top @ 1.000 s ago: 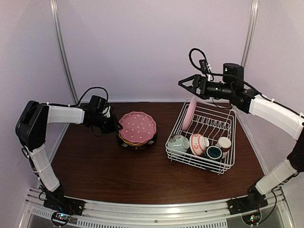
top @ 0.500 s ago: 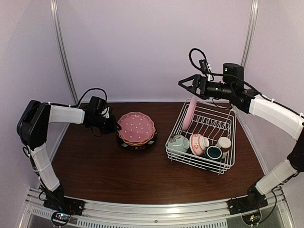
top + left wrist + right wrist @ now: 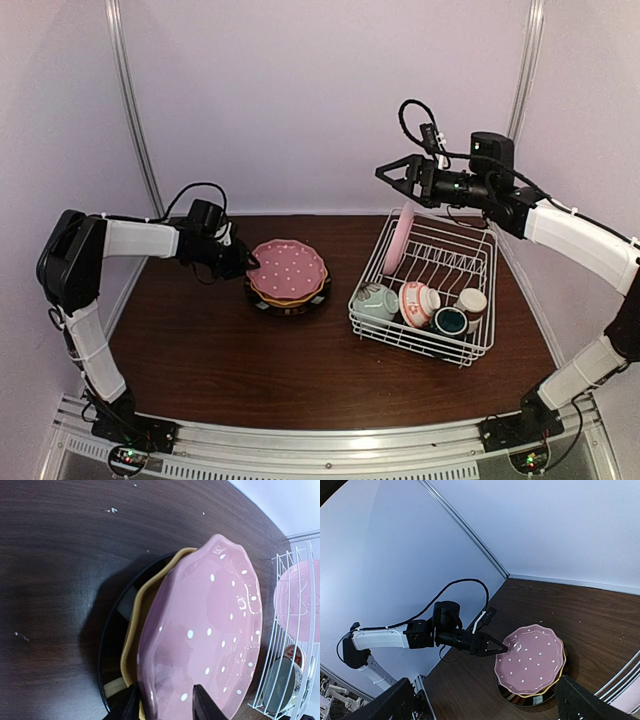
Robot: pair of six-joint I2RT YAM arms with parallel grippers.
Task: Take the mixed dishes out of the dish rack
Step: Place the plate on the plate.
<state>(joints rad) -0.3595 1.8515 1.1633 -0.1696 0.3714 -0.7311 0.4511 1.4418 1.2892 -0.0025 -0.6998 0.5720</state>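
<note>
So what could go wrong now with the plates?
1. The left gripper straddles the rim of the pink dotted plate, which tops a stack. Pulling away carelessly might drag it off the yellow plate beneath.
2. The pink plate stands on edge in the dish rack, near the open right gripper. A clumsy grab could tip it toward the pale green bowl.

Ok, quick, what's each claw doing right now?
Left gripper: straddles the rim of the pink dotted plate; grip cannot be told.
Right gripper: open, holding nothing.
</note>
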